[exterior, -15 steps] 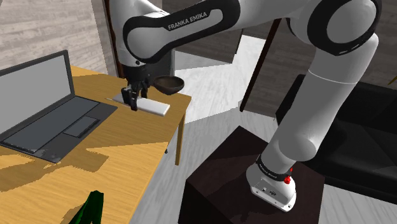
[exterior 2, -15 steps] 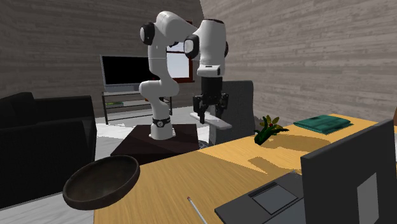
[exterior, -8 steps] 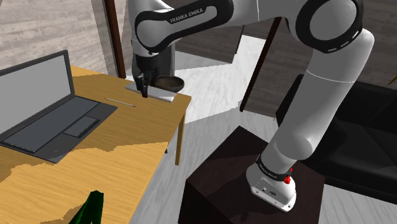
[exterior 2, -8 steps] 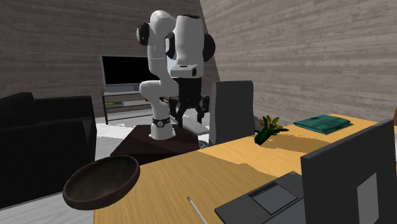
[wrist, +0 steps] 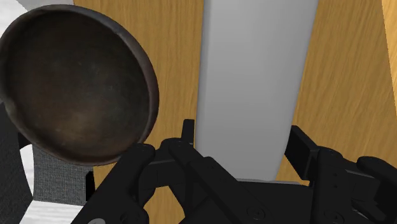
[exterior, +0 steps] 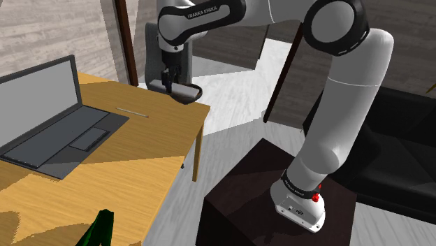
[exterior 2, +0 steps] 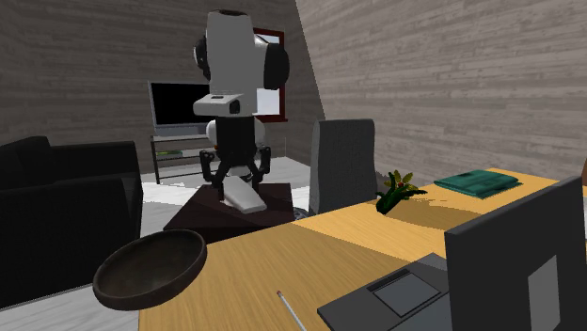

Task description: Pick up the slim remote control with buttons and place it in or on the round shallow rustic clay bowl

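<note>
The remote (wrist: 254, 76) is a plain light-grey slab, and my gripper (wrist: 245, 156) is shut on its near end. It hangs in the air above the wooden table (wrist: 343, 89), short of the bowl (wrist: 73, 83), a dark brown round shallow dish with nothing in it. In the shoulder view the gripper (exterior: 168, 78) seems to hold the remote (exterior: 180, 88) at the table's far corner, just at the bowl (exterior: 190, 95). The second exterior view has the gripper (exterior 2: 235, 177) and remote (exterior 2: 245, 198) well behind the bowl (exterior 2: 150, 268).
An open grey laptop (exterior: 59, 119) takes up the table's middle, with a thin stick (exterior: 133, 110) lying beside it. A green plant (exterior 2: 395, 193) and a green book (exterior 2: 480, 181) sit further along. A grey chair (exterior 2: 341, 165) stands by the table.
The gripper has carried the remote up off the table and across towards the bowl. The arm's upper links swung round with it.
</note>
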You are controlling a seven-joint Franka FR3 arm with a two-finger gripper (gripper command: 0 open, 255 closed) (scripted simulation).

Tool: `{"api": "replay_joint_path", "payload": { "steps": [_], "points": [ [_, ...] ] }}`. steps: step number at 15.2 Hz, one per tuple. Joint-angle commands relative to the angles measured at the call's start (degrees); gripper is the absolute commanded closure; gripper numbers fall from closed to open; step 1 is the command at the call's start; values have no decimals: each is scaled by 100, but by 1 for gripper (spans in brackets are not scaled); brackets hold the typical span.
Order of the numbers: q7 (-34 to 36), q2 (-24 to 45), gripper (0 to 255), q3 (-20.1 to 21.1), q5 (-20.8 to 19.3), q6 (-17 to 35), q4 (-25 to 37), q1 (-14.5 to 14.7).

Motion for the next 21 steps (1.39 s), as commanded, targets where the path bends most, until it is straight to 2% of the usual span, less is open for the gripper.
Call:
{"api": "replay_joint_path", "payload": {
  "steps": [1, 11, 21],
  "points": [
    [-226, 148, 255, -90, -19, -47, 198, -125],
    [-1208, 1329, 255, -465, -124, -619, 1965, -656],
    [-1170, 1503, 255, -489, -169, 62, 1455, -663]
  ]
}}
